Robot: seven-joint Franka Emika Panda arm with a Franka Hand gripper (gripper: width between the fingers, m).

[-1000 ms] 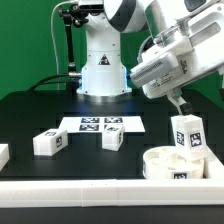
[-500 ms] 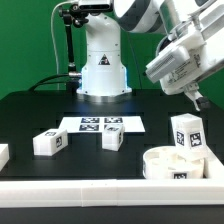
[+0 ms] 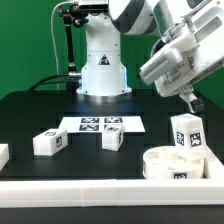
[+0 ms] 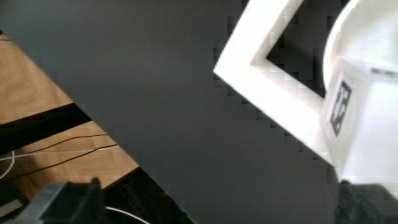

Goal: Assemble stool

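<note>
The white round stool seat [image 3: 172,165] lies at the front on the exterior view's right. One white tagged leg [image 3: 187,133] stands upright at the seat's far edge. Two more legs [image 3: 50,142] [image 3: 114,139] lie on the black table, and another leg [image 3: 3,154] is cut off at the exterior view's left edge. My gripper [image 3: 194,102] hangs above and a little behind the upright leg, apart from it. In the wrist view the gripper [image 4: 217,206] is open, its dark fingertips [image 4: 71,203] far apart with only black table between them.
The marker board [image 3: 103,124] lies flat in the middle, in front of the robot base [image 3: 102,72]. A white rail [image 3: 70,189] runs along the table's front edge. The wrist view shows a white tagged part [image 4: 294,90] and wooden floor [image 4: 36,80] beyond the table edge.
The gripper swung from close beside the upright leg up and toward the exterior view's right, then eased slightly back left. The parts have not moved.
</note>
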